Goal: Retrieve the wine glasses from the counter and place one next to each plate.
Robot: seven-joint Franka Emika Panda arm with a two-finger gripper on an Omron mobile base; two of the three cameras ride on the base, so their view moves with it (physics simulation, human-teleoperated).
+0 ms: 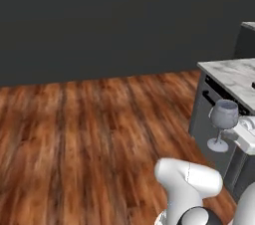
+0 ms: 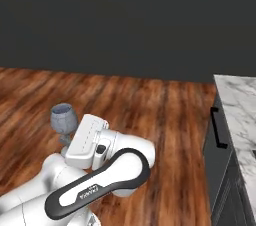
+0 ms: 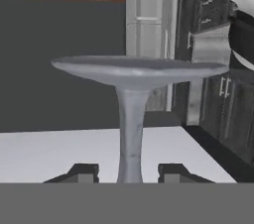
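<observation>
- Left base view: I see one wine glass (image 1: 223, 122) carried upright in the air, its bowl above and its round foot below, level with the dark drawer fronts. The pincer (image 1: 238, 134) reaches it from the right at stem height; the grey fingers show, reaching from the white hand to the stem, but from here I cannot judge the gap. The counter (image 1: 234, 74), marble-topped, lies above and behind the pincer, and its near edge runs just past the glass. To the left of the pincer the wooden floor (image 1: 89, 134) is open all the way to the dark wall (image 1: 99, 20).
- Right base view: here the wine glass stands at the far end of the hand, bowl rising above the hand's white housing, stem and foot partly hidden behind it. This side shows what the first does not: the glass is well apart from the counter, which lies far right of the pincer (image 2: 67, 140), with bare floor between them.
- Hand view: the pincer (image 3: 128, 172) is partly closed, its two dark fingers (image 3: 82, 172) flanking the stem close on either side, so I read it as gripping the glass by the stem. The foot spreads wide beyond the tips. Beyond it lie a flat white surface (image 3: 59, 153) and dark cabinets (image 3: 218, 104).
</observation>
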